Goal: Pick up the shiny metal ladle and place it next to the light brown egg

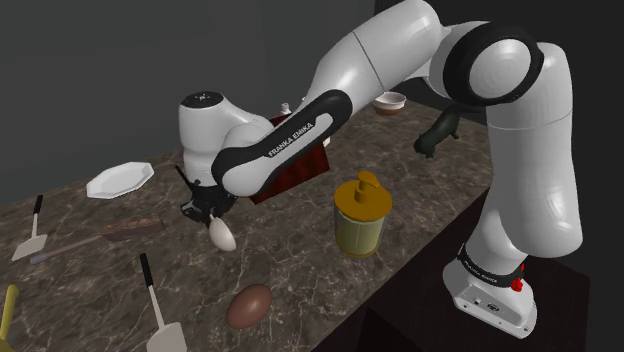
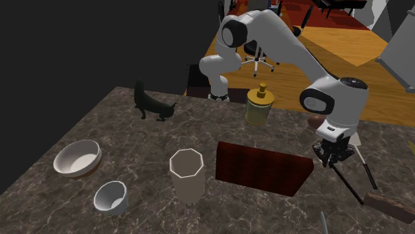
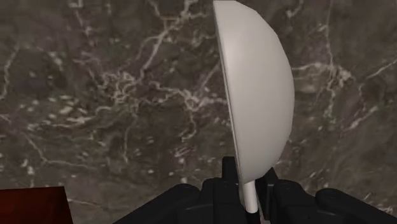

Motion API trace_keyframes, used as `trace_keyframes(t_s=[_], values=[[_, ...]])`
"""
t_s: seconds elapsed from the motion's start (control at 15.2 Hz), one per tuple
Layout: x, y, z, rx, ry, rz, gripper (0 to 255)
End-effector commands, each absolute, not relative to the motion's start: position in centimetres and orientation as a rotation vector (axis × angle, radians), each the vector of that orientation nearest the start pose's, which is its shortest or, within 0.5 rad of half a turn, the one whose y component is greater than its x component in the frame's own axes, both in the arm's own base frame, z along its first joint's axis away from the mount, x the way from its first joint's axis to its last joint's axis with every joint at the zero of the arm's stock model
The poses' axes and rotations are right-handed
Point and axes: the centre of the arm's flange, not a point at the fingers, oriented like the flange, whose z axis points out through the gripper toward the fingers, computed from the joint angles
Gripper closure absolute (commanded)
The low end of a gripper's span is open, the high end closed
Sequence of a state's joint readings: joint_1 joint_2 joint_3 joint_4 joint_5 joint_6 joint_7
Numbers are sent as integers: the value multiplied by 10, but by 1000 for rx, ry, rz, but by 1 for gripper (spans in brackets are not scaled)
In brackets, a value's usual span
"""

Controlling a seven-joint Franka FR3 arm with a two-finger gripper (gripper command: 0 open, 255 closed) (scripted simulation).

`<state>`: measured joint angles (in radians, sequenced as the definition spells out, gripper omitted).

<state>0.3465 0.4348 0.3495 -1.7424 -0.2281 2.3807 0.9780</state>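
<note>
Pincer clamped on pale ladle handle; bowl hangs over marble top, brown egg nr.

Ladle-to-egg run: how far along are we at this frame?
Done: grasp. The gripper is shut on the handle of the pale ladle, which hangs bowl-down, seemingly clear of the marble counter. In hand: the carry; the ladle is apart from the brown egg, which lies nearer the counter's front edge. Left: move over, set it down beside the egg, release.
</note>
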Motion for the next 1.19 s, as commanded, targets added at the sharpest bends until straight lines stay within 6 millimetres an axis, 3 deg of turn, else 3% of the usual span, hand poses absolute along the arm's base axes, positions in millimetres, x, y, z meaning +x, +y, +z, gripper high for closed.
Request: trace_keyframes(t_s=[0.0,0.07,0.4,0.66,1.12], values=[[529,412,345,-3038,266,-182,255],[534,414,341,-3039,266,-181,0],[529,412,345,-3038,266,-182,0],[522,408,395,-3038,266,-182,0],[522,408,395,-3038,266,-182,0]])
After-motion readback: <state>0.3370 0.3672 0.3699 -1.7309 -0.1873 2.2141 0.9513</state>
